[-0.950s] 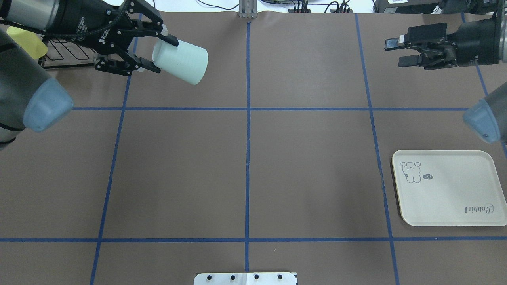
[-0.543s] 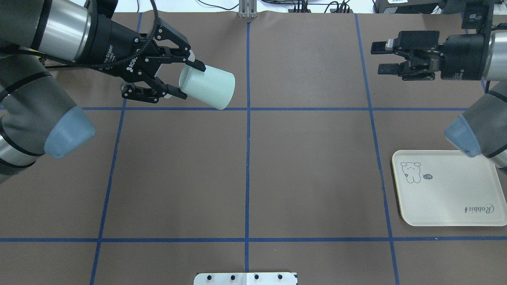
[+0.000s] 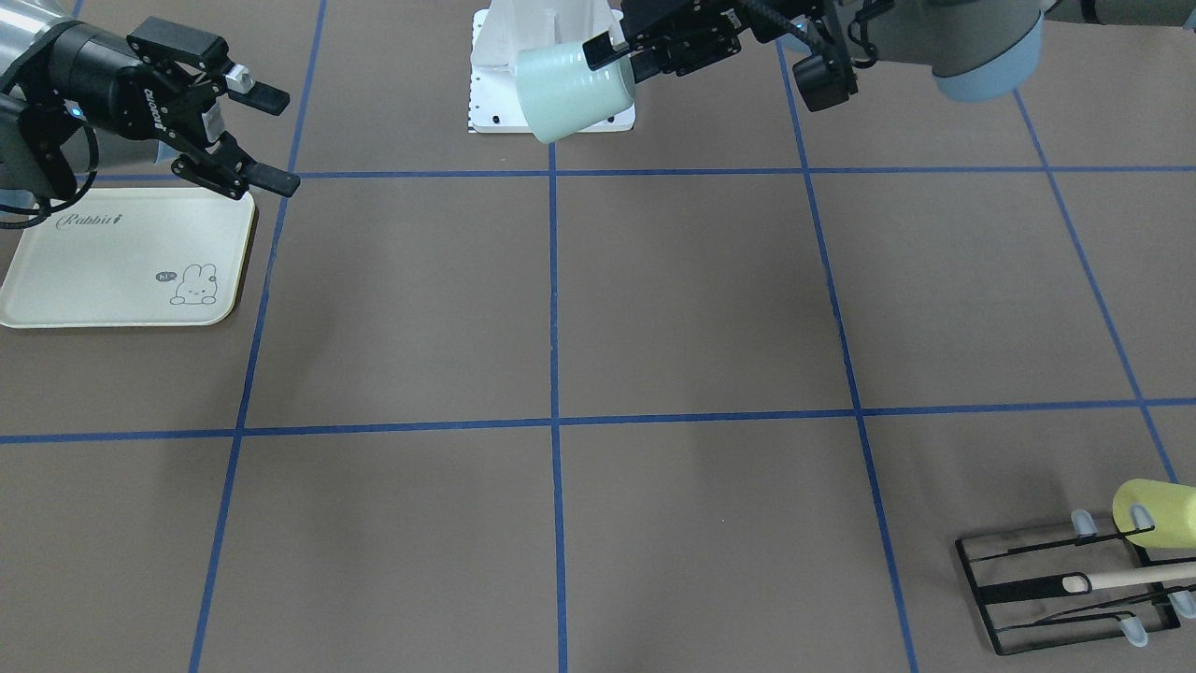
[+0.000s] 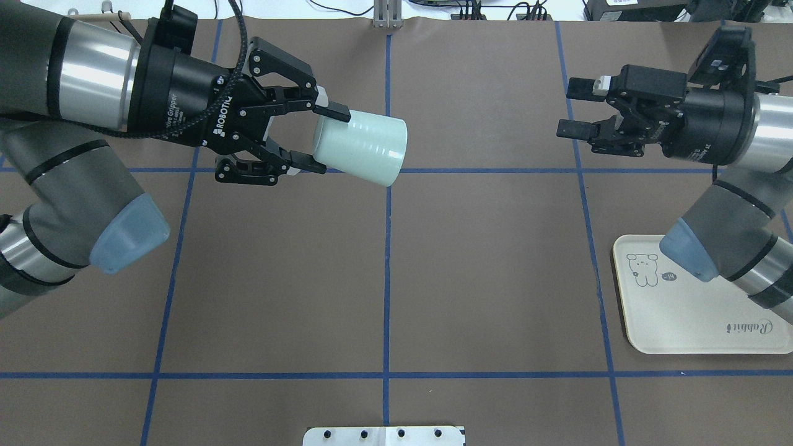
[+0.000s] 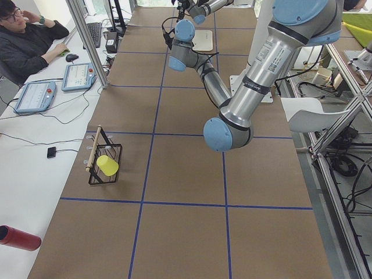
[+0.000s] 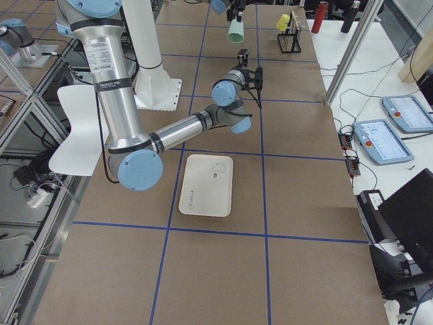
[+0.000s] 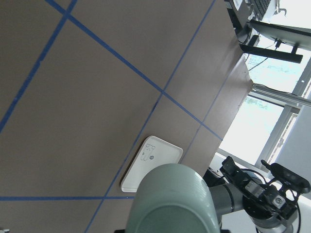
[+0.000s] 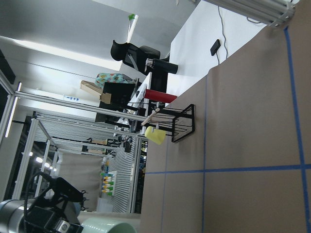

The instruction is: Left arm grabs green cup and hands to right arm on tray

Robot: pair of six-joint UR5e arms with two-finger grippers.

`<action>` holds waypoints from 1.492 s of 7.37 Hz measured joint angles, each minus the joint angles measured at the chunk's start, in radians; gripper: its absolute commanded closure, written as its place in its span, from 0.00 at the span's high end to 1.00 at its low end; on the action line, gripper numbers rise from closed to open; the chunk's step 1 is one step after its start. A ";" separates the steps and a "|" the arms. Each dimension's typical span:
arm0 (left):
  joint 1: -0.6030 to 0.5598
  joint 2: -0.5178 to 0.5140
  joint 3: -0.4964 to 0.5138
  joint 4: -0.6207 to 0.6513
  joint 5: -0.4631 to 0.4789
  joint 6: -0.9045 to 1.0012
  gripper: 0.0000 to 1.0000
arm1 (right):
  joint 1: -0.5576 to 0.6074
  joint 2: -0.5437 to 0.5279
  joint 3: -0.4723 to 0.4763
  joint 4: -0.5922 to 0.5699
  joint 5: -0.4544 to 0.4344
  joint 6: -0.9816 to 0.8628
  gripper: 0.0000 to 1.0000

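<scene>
Between the left jaws, green cup (image 4: 362, 150), sideways.

A robotics lab: tape-gridded work table (image 4: 483, 279), teach pendants (image 5: 81, 75), aluminium framing (image 5: 87, 40).

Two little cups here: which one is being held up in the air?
The green cup, clamped in midair by the left gripper. The yellow cup sits on the black rack.

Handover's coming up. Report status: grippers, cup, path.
Left gripper shut on green cup, cup sideways, aloft. Right gripper open, facing it, not touching. Nothing between them.
</scene>
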 measured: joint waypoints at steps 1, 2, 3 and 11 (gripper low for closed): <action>0.015 -0.009 -0.001 -0.021 0.009 -0.011 0.04 | -0.051 0.002 0.001 0.059 -0.058 0.011 0.99; 0.030 -0.017 -0.001 -0.029 0.013 -0.014 0.04 | -0.103 0.012 0.004 0.104 -0.114 0.018 0.98; 0.043 -0.020 -0.001 -0.031 0.014 -0.015 0.04 | -0.147 0.033 0.012 0.123 -0.162 0.041 0.98; 0.056 -0.035 -0.014 -0.031 0.015 -0.026 0.04 | -0.370 0.107 0.052 0.134 -0.420 0.121 0.98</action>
